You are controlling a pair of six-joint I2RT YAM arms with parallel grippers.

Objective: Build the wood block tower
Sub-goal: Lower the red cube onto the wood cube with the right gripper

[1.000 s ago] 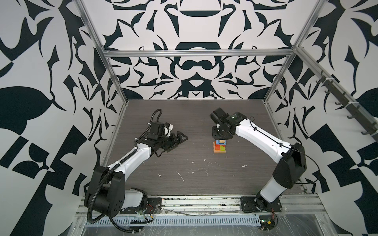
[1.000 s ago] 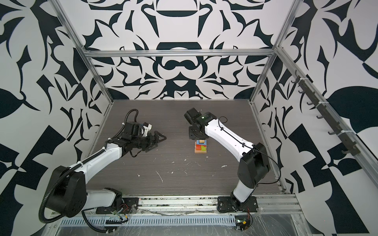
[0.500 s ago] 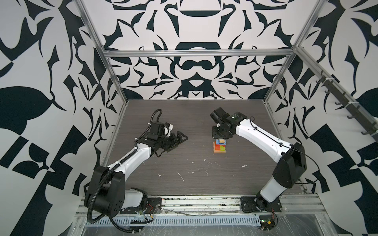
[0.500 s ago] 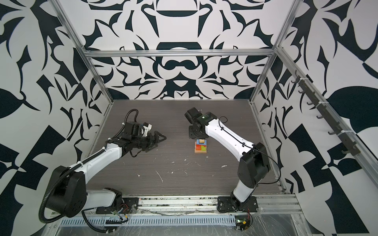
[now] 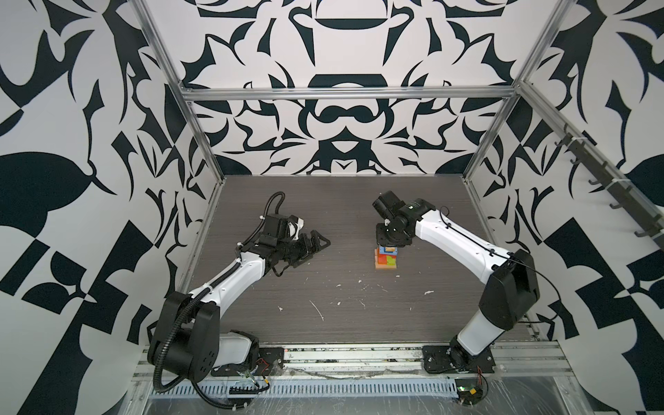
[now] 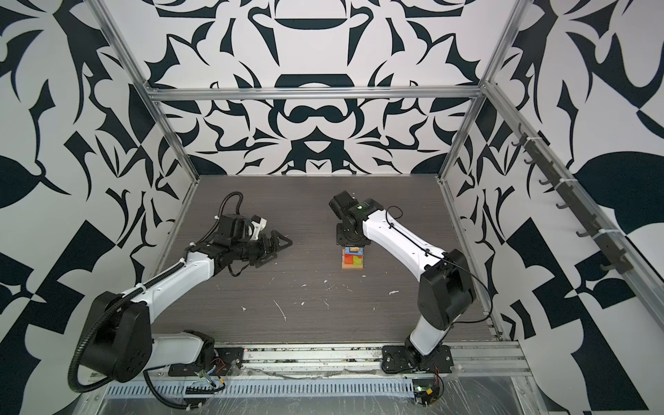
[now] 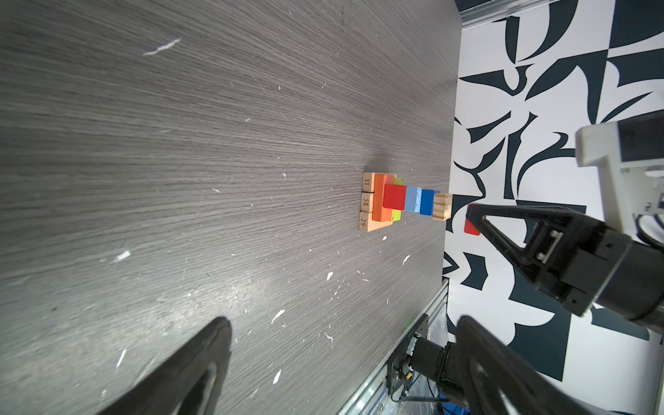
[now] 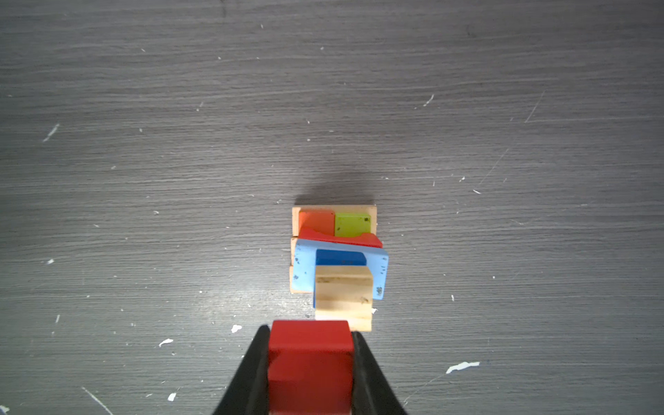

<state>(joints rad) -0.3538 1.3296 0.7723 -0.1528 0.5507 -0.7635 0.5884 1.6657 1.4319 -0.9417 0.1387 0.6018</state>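
Compared with one second ago, almost nothing has changed: both arms and the wood block tower (image 5: 386,259) stand in the same places in both top views. The right pincer (image 8: 310,336) is still closed on a red cube (image 8: 309,359) and holds it just above the tower, not touching it. The left wrist view shows a small gap between the cube and the tan block (image 7: 442,206) on top. The left pincer (image 5: 312,251) stays wide open and holds nothing, low over the bench (image 5: 359,201) and well apart from the tower.

The tower stands on the bench a little right of the middle. Its base is three tan bars, then orange and lime green, red, light blue, dark blue and the tan block.

The bench is dark grey with a wood grain and carries many small white flecks (image 5: 318,310). The walls (image 5: 341,118) have a bold black and white pattern, and an aluminium frame (image 5: 345,93) runs along their edges.
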